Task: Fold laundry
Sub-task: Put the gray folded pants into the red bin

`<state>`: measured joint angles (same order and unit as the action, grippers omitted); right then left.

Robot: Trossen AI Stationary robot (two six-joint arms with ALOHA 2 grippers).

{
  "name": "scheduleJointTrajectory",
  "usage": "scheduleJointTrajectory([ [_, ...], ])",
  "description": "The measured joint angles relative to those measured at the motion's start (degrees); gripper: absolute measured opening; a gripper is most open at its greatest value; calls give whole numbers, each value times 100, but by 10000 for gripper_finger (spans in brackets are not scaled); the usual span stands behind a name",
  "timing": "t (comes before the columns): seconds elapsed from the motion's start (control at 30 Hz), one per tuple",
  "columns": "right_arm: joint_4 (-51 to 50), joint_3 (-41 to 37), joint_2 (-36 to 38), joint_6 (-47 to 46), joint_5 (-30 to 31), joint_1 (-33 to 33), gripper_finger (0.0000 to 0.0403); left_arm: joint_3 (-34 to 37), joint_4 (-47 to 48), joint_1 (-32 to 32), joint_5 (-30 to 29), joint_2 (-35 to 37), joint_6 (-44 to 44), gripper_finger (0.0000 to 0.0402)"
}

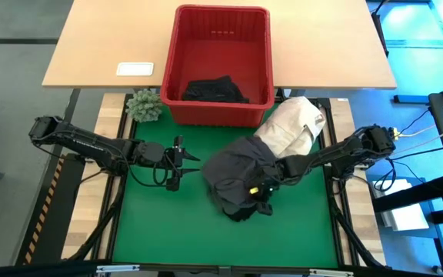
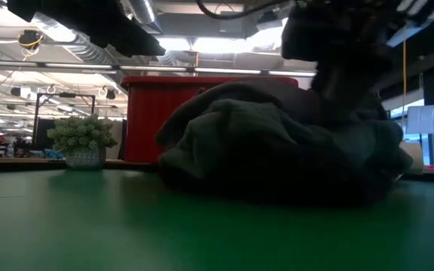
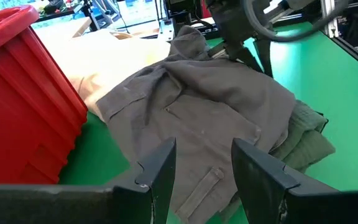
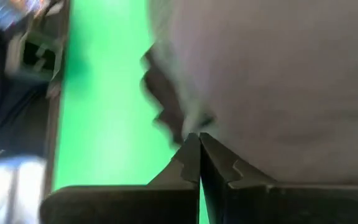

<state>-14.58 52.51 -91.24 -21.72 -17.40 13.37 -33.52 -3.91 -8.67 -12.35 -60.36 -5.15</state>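
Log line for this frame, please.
left tool open, empty, facing grey garment | right tool shut on garment's edge | basket holds black garment

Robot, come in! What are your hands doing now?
Left gripper open, empty, facing grey garment. Right gripper shut at its edge. Cream cloth behind.

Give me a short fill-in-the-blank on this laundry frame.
1. The red basket holds one ____ garment.
2. The grey garment lies on the ____ mat.
3. The right end effector is ____.
4. The cream-white cloth heap lies beside the basket's ____ corner.

Missing words: dark; green; shut; right
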Motion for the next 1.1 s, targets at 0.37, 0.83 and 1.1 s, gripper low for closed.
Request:
scheduleJointTrajectory([
  [0.37, -1132, 7, 119, 181, -1159, 178, 0, 0, 1, 0, -1, 0, 0, 149],
  [0.83, -2595, 1484, 181, 705, -838, 201, 1, 0, -5, 0, -3, 0, 11, 149],
  [1.1, -3666, 2173, 195, 1395, 701, 205, 1, 0, -5, 0, -3, 0, 40, 149],
])
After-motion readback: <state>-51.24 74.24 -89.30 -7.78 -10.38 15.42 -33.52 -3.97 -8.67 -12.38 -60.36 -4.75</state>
